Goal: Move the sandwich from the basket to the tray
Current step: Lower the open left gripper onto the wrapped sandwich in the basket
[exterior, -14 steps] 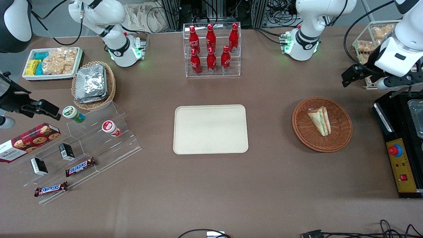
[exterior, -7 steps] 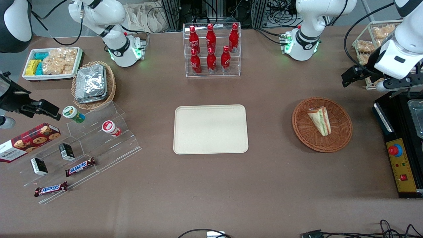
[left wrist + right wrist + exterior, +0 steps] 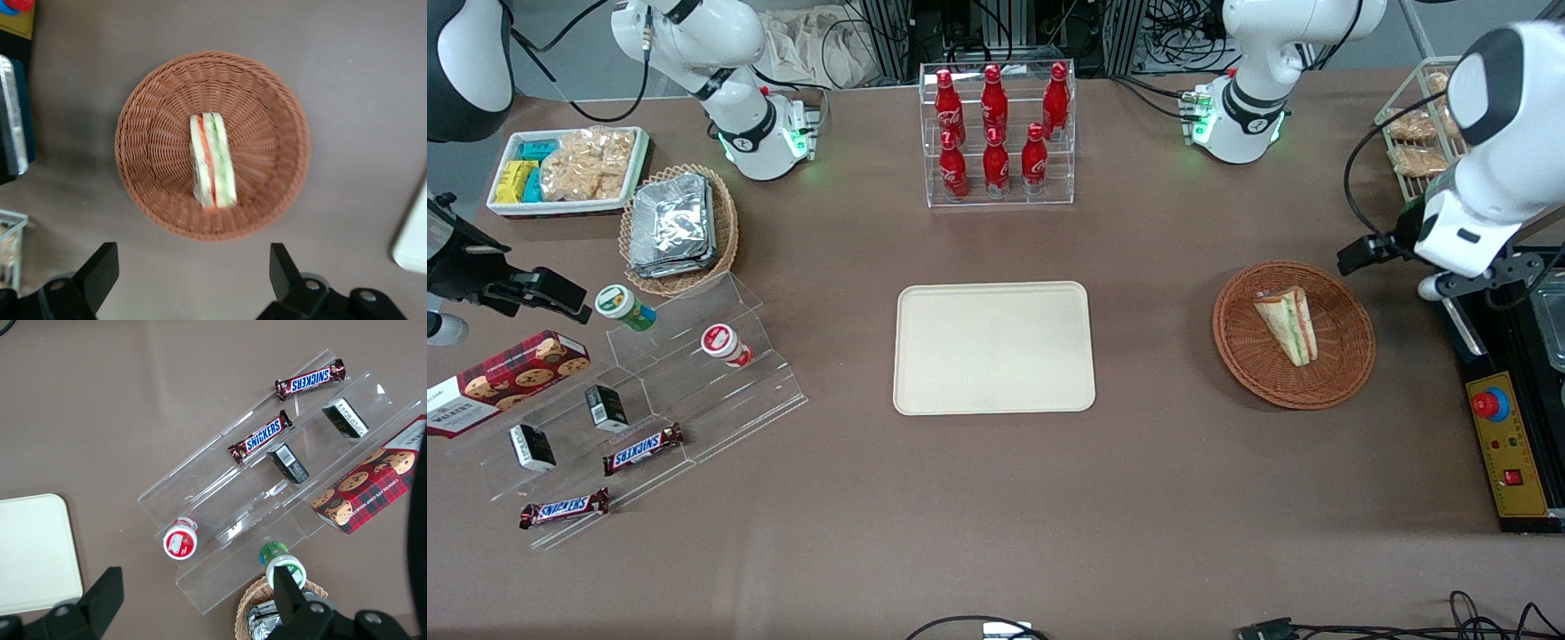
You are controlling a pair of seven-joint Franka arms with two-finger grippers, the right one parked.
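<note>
Left wrist view | end effector [image 3: 190, 270] fingers apart, above table beside basket [image 3: 150, 143] | sandwich [image 3: 212, 160] in basket

front cam sits high, looking down over the whole table. left wrist cam looks straight down past the gripper [image 3: 190, 280], close above the basket [image 3: 267, 120] [image 3: 1347, 356], which those 2 views share.
</note>
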